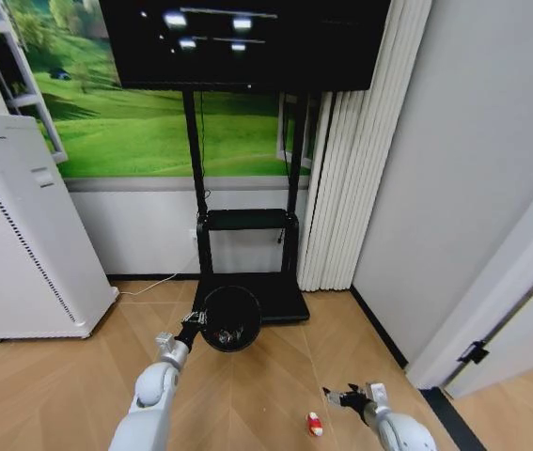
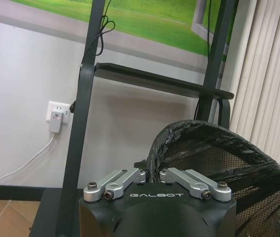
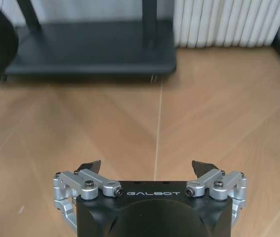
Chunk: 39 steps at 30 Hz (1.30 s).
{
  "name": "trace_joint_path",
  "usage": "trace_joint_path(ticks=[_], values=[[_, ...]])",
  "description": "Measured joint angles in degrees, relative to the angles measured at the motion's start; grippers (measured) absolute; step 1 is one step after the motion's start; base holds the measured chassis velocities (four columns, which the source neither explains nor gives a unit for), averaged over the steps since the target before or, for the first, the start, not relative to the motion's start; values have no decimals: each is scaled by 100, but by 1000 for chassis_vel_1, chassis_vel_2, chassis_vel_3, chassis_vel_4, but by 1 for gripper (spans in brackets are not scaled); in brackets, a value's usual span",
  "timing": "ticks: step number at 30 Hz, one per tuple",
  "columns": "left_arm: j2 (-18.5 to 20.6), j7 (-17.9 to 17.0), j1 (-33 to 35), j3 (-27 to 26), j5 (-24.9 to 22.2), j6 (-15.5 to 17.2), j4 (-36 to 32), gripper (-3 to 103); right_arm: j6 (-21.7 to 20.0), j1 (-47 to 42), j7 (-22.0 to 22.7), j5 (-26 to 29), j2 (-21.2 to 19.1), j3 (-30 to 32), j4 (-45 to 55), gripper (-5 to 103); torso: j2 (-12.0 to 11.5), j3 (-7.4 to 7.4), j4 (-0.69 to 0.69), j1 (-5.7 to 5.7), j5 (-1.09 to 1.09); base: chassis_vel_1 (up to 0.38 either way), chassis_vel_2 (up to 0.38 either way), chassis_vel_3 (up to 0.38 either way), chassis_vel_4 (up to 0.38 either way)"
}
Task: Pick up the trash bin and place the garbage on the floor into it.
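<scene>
The trash bin is off the floor, held out in front of the robot by the left gripper, whose fingers are clamped on its left rim. It is a small round black wastebasket with fine mesh sides, tipped so that its open mouth faces up toward the head camera. A glossy black liner is folded over the rim, and in the left wrist view the crinkled plastic edge runs in an arc just past the gripper's silver linkages, with the mesh wall showing inside. A few small pale shapes lie at the bottom of the bin, though they are too small to identify. The bin hangs in front of the dark base plate of the TV stand, beside the white perforated appliance.

Low on the right side, the right gripper hovers above the wooden floor with its fingers spread wide and nothing between them; the right wrist view shows the two dark fingertips well apart. A small red-and-white piece of garbage lies on the floor just to the left of that gripper.
</scene>
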Motion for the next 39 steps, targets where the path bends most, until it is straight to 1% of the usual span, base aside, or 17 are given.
trace_joint_path(ticks=[1, 2, 5, 7, 13, 22, 24, 25, 27, 28, 30, 31, 33, 34, 36, 39], values=[[3, 12, 23, -16, -27, -5, -15, 7, 58, 4, 91, 3, 21, -5, 28, 100, 0, 0, -1, 0, 0, 0, 0, 0, 0], [21, 36, 53, -47, -53, -13, -36, 7, 13, 12, 153, 4, 41, -5, 123, 100, 0, 0, 0, 0, 0, 0, 0, 0, 0], [39, 54, 68, -73, -73, -16, -48, 7, -30, 21, 186, 4, 56, -5, 204, 100, 0, 0, 0, 0, -1, 0, 0, 0, 0], [115, 72, 97, -149, -161, -18, -87, 7, -12, 48, 290, -9, 102, -27, 314, 100, 0, 0, 1, 0, 0, 0, 0, 0, 0], [194, 74, 98, -213, -237, -9, -115, 7, 33, 78, 298, -99, 147, -56, 383, 100, 0, 1, 2, 1, -1, 6, -4, -9, 10], [145, 91, 75, -165, -221, -13, -50, 7, 85, 30, 240, -164, 146, -46, 373, 100, 0, 0, 0, 1, -1, 99, -106, -103, 107], [123, 89, 55, -137, -199, -20, -23, 7, 118, 33, 57, -172, 135, -54, 267, 100, 0, 0, 0, 0, 0, 106, -102, -115, 121], [123, 89, 55, -137, -199, -20, -23, 7, 118, 33, 57, -172, 135, -54, 267, 100, 0, 0, 0, 0, 0, 106, -79, -109, 121], [107, 86, 53, -117, -172, -31, -12, 7, 295, 110, -112, -239, 142, -147, -9, 100, 0, -1, 0, -1, 0, 58, -66, -59, 49], [107, 86, 53, -117, -172, -31, -12, 7, 295, 110, -112, -239, 142, -147, -9, 100, 0, -1, 0, -1, 0, 37, -53, -39, 23], [108, 83, 75, -115, -168, -37, -12, 7, 322, 221, -253, -317, 154, -303, -302, 100, 0, 0, -1, 0, -1, 0, 0, 0, 0], [108, 83, 75, -115, -168, -37, -12, 7, 322, 221, -253, -317, 154, -303, -302, 100, 0, 0, -1, 0, -1, 0, 0, 0, 0], [123, 84, 100, -125, -166, -55, -20, 7, 364, 372, -400, -432, 205, -479, -702, 100, 0, 1, 0, 1, 1, -21, 43, 51, -21], [123, 84, 100, -125, -166, -55, -20, 7, 364, 372, -400, -432, 205, -479, -702, 100, 0, 1, 0, 1, 1, -22, 43, 51, -26], [146, 83, 131, -144, -175, -58, -61, 7, 408, 565, -445, -546, 316, -570, -1079, 100, 0, 1, 1, 1, 0, -14, 13, 29, -4], [162, 84, 158, -176, -190, -59, -94, 7, 344, 645, -383, -471, 378, -670, -1249, 100, 0, 1, 1, 1, 0, 0, 0, 0, 0]])
